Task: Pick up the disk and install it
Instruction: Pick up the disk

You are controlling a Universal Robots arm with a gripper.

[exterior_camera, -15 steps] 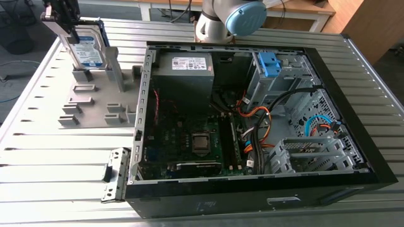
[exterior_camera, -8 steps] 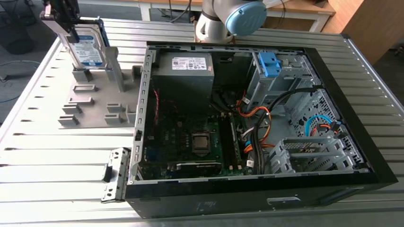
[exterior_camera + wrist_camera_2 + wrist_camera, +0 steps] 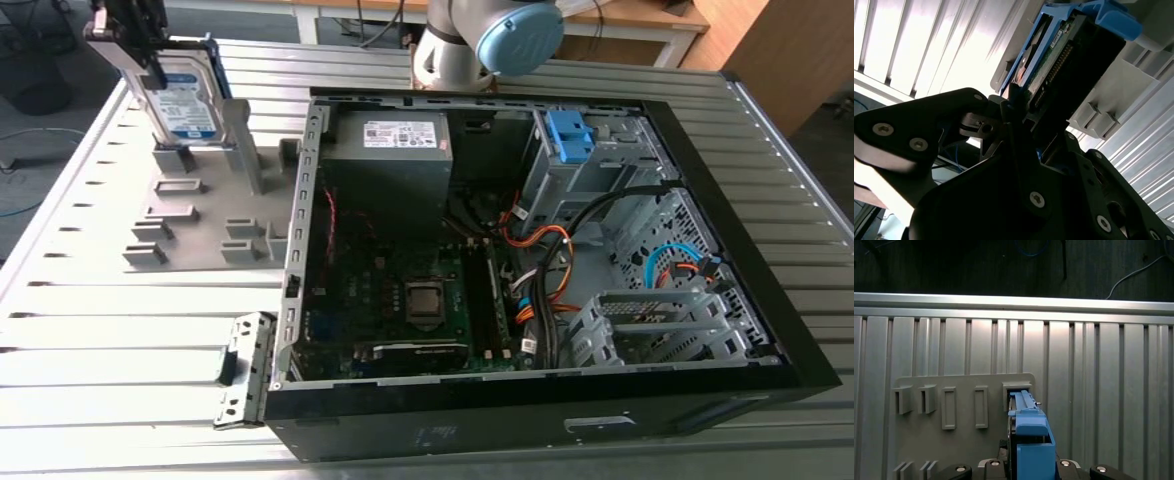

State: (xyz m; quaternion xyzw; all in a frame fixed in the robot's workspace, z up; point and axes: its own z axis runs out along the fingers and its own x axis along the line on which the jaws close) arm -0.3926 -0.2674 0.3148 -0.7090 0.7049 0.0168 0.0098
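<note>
The disk [image 3: 178, 98] stands on edge at the exterior view's far left, over the grey holder plate [image 3: 160, 215]. It is a silver drive with a white-and-blue label in a blue bracket. My gripper [image 3: 131, 45] grips its upper end and is shut on it. In the second wrist view the black fingers [image 3: 1004, 107] clamp the disk [image 3: 1064, 55] from both sides. In the first wrist view the blue bracket [image 3: 1029, 432] points down at a raised slot [image 3: 1016, 389] of the plate. I cannot tell whether the disk's lower end still rests in that slot.
An open black computer case [image 3: 747, 250] lies to the exterior view's right of the plate. It holds a grey power-supply box [image 3: 390, 150], a blue latch [image 3: 571, 135], a motherboard, cables and a metal drive cage [image 3: 667, 325]. The arm's base [image 3: 487, 40] stands behind it on the slatted table [image 3: 107, 330].
</note>
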